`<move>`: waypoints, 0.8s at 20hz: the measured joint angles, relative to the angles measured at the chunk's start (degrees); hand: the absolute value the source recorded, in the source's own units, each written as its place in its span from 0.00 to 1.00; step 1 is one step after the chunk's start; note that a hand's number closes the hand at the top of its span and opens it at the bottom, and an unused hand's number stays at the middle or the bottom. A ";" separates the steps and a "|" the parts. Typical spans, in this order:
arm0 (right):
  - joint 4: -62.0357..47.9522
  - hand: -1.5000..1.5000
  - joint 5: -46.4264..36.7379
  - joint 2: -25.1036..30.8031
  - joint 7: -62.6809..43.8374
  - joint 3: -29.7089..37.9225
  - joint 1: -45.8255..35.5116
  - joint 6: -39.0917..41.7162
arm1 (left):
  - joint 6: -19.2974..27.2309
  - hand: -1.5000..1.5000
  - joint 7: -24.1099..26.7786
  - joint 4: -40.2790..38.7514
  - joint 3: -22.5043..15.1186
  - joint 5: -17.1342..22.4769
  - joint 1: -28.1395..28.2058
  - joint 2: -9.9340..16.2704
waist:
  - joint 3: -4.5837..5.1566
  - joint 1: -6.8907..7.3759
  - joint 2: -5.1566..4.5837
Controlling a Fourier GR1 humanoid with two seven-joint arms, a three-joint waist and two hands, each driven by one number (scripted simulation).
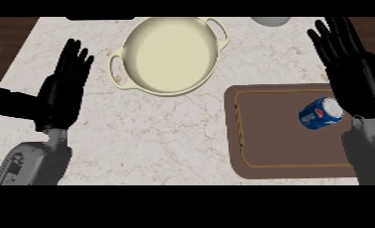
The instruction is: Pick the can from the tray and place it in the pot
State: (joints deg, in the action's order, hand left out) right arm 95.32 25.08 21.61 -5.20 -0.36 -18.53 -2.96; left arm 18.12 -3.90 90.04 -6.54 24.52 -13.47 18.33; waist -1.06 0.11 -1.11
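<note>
Plainly, the widest thing in view is the marble counter (183,123), and on it, toward four o'clock, sits the brown tray (278,142) with its raised inner rim. Next in size is the cream pot (170,56) at about eleven to twelve o'clock — round, two-handled, its mouth uncovered and nothing inside it. The left hand (62,90) shows at nine o'clock, fingers straight and spread, holding nothing, resting well apart from pot and tray. The right hand (350,68) is at three o'clock, likewise flat and open with nothing in it, its palm just beside and partly overlapping the tray's far right edge. Smallest is the blue can (321,113), standing upright in the tray's upper right part, its pale end turned up — right against the heel of the right hand, though whether they touch I cannot tell. My guess is the can will be light and stiff, its painted wall smooth and fairly slippery, and standing upright it may tip over if nudged. The sensible hold is across the middle of the blue body, fingers on one side and thumb on the other, rather than on the ends. A grey rounded object (271,20) peeks in at one o'clock.
</note>
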 measured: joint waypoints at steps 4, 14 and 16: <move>1.49 1.00 1.70 4.62 10.22 6.69 3.08 7.72 | 0.67 0.50 2.68 0.35 -0.93 -3.00 2.89 0.24 | 0.46 -1.08 0.82; -9.47 0.00 -8.08 10.40 42.68 24.64 16.39 12.56 | 2.19 0.50 9.79 0.59 -4.98 -8.88 9.51 -1.71 | 0.67 -2.02 0.91; -11.24 0.00 -8.48 9.47 51.08 26.46 19.43 15.21 | 2.07 0.50 10.43 1.04 -5.42 -9.41 10.31 -1.94 | 0.75 -1.60 1.01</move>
State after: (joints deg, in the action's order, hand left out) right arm 84.08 16.60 31.08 45.88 26.10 0.90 12.25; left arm 20.19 6.53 91.08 -11.96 15.11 -3.15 16.38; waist -0.31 -1.49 -0.10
